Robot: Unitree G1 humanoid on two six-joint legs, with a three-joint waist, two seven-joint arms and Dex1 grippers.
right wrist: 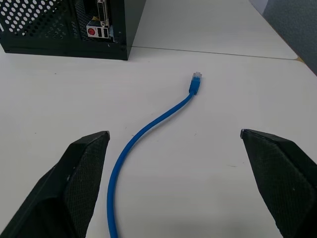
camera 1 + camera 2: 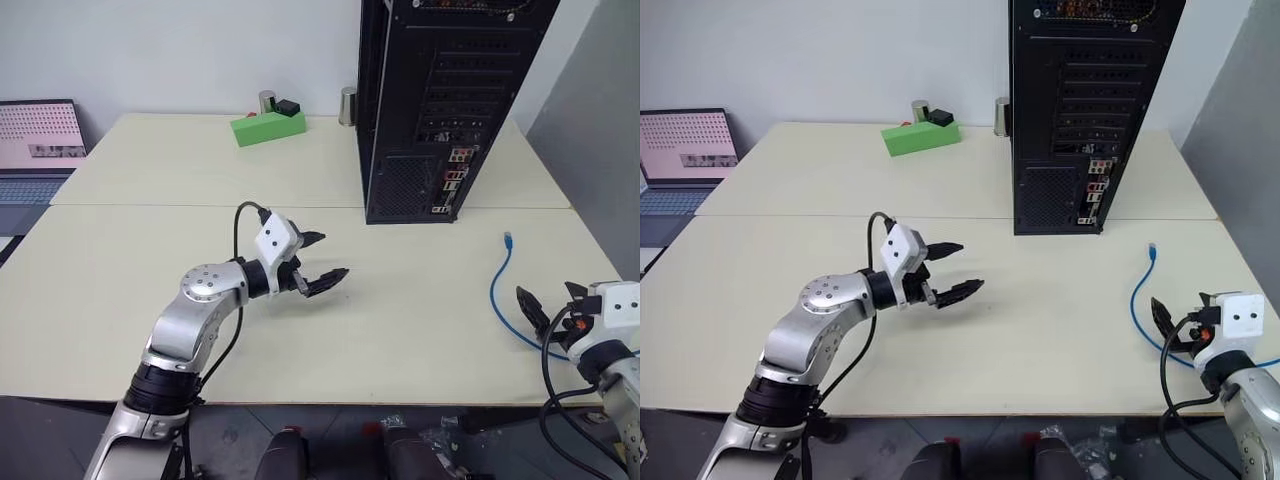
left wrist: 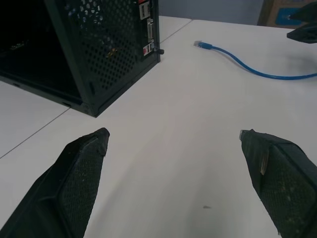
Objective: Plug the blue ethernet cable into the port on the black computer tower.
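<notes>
The black computer tower [image 2: 450, 100] stands at the back right of the table, its rear panel with coloured ports [image 2: 455, 172] facing me. The blue ethernet cable [image 2: 496, 285] lies loose on the table to the tower's front right. Its clear plug [image 1: 196, 78] points toward the back of the table, and its far end runs off the table edge. My right gripper [image 2: 545, 292] hovers open just behind the cable's curve, holding nothing. My left gripper [image 2: 331, 257] is open over the middle of the table, pointing to the right across the table, also holding nothing.
A green box [image 2: 268, 127] with a small black item on it and two metal cylinders [image 2: 346, 105] sit at the back of the table. A laptop [image 2: 38, 140] stands at the far left. A seam [image 2: 200, 205] joins two tabletops.
</notes>
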